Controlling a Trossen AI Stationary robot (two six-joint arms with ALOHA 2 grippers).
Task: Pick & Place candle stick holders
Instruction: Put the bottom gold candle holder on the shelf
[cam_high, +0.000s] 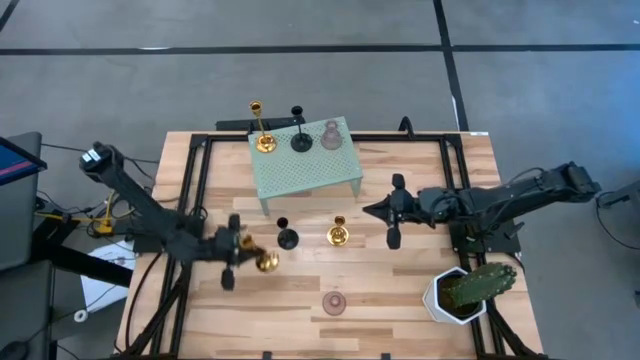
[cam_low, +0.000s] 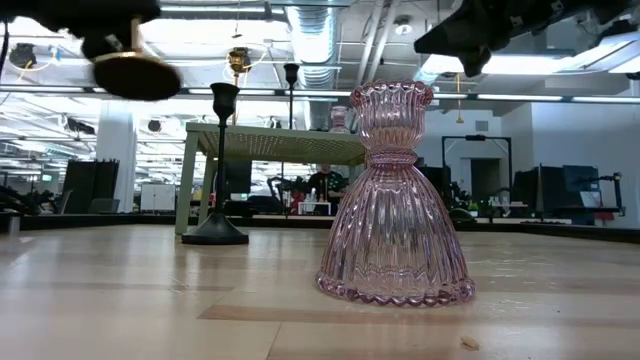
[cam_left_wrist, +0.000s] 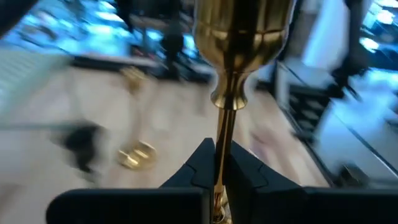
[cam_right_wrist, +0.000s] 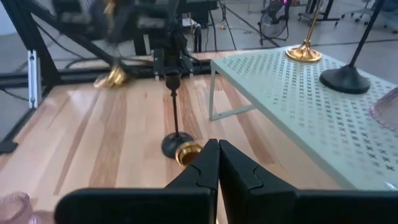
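Wooden table (cam_high: 400, 300) carries a pale green perforated riser shelf (cam_high: 310, 172), a black candle stick holder (cam_high: 287, 238), a gold candle stick holder (cam_high: 338, 235), a pink glass candle stick holder (cam_high: 333, 303) and a white-potted cactus (cam_high: 465, 290).

No readable text, label or number anywhere.

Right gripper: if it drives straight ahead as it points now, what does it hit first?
Probably the black holder, after passing over the gold holder just ahead of the shut right gripper; depth is unclear.
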